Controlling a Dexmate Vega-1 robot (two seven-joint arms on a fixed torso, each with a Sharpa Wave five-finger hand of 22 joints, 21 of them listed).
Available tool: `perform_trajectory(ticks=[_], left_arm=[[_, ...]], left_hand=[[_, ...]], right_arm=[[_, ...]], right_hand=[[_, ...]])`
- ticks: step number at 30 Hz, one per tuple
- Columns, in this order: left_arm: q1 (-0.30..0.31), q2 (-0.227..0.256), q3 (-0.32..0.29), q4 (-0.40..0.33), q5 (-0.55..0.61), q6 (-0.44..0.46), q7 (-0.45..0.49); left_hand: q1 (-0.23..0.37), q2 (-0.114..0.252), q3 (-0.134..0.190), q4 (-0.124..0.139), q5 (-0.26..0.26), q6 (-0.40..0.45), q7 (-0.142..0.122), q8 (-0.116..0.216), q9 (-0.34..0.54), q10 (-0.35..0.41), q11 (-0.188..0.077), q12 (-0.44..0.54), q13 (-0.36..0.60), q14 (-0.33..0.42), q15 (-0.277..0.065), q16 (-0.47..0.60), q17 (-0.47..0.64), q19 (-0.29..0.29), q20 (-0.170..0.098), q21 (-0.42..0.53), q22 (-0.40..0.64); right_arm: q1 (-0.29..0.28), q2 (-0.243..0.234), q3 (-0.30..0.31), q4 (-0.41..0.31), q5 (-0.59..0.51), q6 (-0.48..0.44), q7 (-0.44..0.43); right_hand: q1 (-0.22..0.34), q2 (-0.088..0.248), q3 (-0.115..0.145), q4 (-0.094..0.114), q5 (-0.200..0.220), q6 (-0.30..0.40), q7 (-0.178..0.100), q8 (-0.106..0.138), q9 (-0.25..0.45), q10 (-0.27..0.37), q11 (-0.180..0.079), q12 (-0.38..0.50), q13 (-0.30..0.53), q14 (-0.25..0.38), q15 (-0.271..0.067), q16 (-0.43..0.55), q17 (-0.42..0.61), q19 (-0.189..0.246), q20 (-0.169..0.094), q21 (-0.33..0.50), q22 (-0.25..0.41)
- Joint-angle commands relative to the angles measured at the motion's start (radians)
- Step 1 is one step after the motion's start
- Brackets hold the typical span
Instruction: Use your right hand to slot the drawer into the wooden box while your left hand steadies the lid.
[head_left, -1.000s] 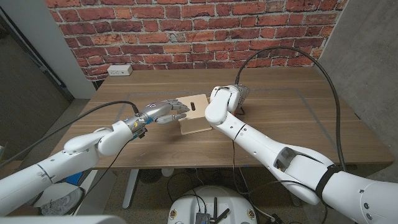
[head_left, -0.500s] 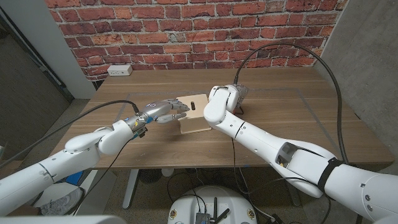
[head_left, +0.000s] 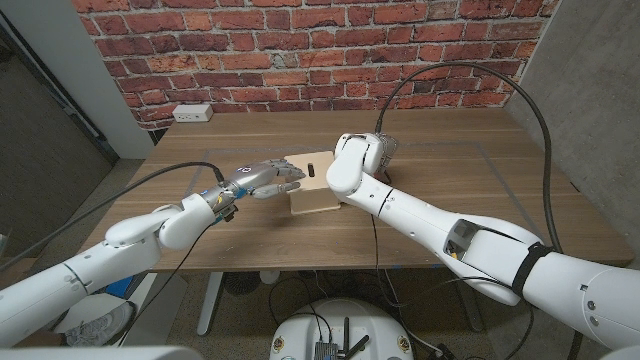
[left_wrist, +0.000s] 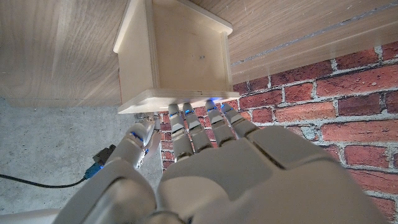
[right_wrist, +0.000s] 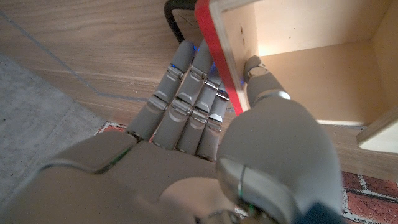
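I've got the right robot hand (right_wrist: 205, 124) pinching the red-edged drawer (right_wrist: 298, 56) while the left robot hand (left_wrist: 205, 162) just touches the box lid (left_wrist: 177, 99), so I'd feed it square and slow.

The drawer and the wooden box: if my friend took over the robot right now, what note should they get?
Left hand: its fingertips press on the lid of the wooden box, holding nothing.
Right hand: grips the red-edged wall of the drawer, thumb inside, fingers outside, at the box's right side.
Done: the box is steadied and the drawer is in hand.
Left: how far the drawer is in cannot be told; slide it home, then let go.
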Motion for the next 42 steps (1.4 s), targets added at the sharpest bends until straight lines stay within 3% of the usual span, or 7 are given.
perform_trajectory(ticks=[1,21,42], left_arm=[[0.009,-0.004,0.001,-0.01,-0.004,0.015,-0.001],[-0.004,-0.017,0.013,-0.004,0.001,0.019,0.0],[0.0,-0.018,0.018,-0.004,0.005,0.02,0.012]], left_hand=[[0.011,0.025,0.007,-0.003,0.005,0.013,0.002,0.009,0.003,0.01,0.0,-0.002,0.003,0.008,-0.171,0.0,0.004,0.012,-0.161,-0.002,0.003],[0.013,0.027,0.013,-0.009,0.005,0.012,0.003,0.008,0.003,0.012,0.001,-0.002,0.003,0.011,-0.17,-0.001,0.004,0.013,-0.161,-0.003,0.003],[0.014,0.031,0.019,-0.014,0.005,0.011,0.005,0.007,0.003,0.011,0.003,-0.004,0.004,0.01,-0.168,-0.002,0.004,0.014,-0.16,-0.003,0.003]], right_arm=[[0.033,-0.007,-0.005,0.03,-0.025,-0.007,0.054],[0.032,0.003,-0.004,0.019,-0.043,-0.007,0.098],[0.04,-0.027,-0.04,-0.048,0.06,-0.007,0.03]], right_hand=[[0.062,0.071,0.023,0.014,0.003,0.071,-0.016,0.005,0.017,0.075,-0.064,-0.005,0.005,0.012,-0.013,0.005,0.002,-0.002,-0.105,0.009,0.002],[0.063,0.073,0.024,0.014,0.003,0.07,-0.013,0.001,0.018,0.077,-0.057,-0.011,0.01,0.018,-0.012,0.002,0.006,-0.001,-0.103,0.023,0.001],[0.061,0.074,0.024,0.015,0.004,0.072,-0.013,-0.004,0.019,0.081,-0.06,-0.019,0.015,0.02,-0.012,-0.003,0.011,-0.006,-0.103,0.038,0.0]])
